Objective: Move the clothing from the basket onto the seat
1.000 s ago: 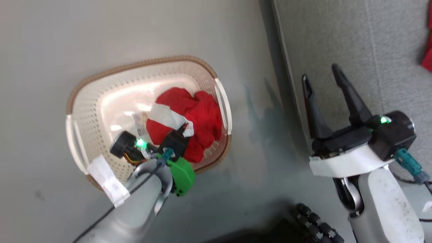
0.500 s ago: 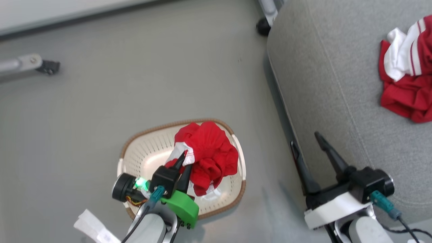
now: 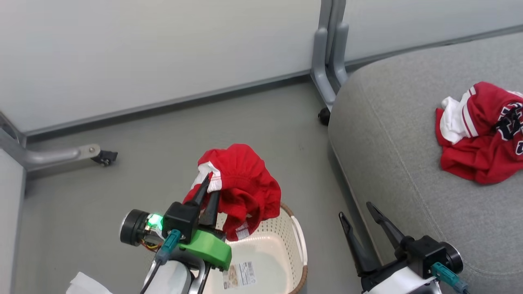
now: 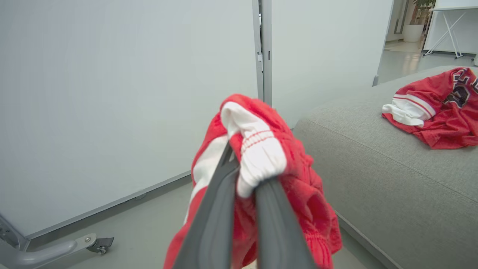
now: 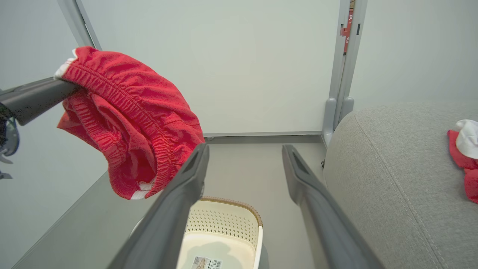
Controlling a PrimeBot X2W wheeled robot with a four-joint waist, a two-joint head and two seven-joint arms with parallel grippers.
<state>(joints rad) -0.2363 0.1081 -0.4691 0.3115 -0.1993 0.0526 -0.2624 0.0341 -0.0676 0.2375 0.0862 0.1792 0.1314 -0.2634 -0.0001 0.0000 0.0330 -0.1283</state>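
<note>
Left wrist view: found the left hand (image 4: 246,164) closed on the white-trimmed waistband of the red shorts (image 4: 295,175), fingertips buried in the fabric and hard to make out. Saw the shorts draped over those fingers and hanging beside them, clear above the basket (image 3: 300,245), its near part cut off at the head view's bottom edge and partly hidden behind shorts and hand. Noted the right hand (image 3: 355,209) spread open and holding nothing, near the seat (image 3: 388,143) and its front edge. Spotted the jersey (image 3: 478,151) crumpled on the seat, well apart from both hands, cut off at the right edge.
</note>
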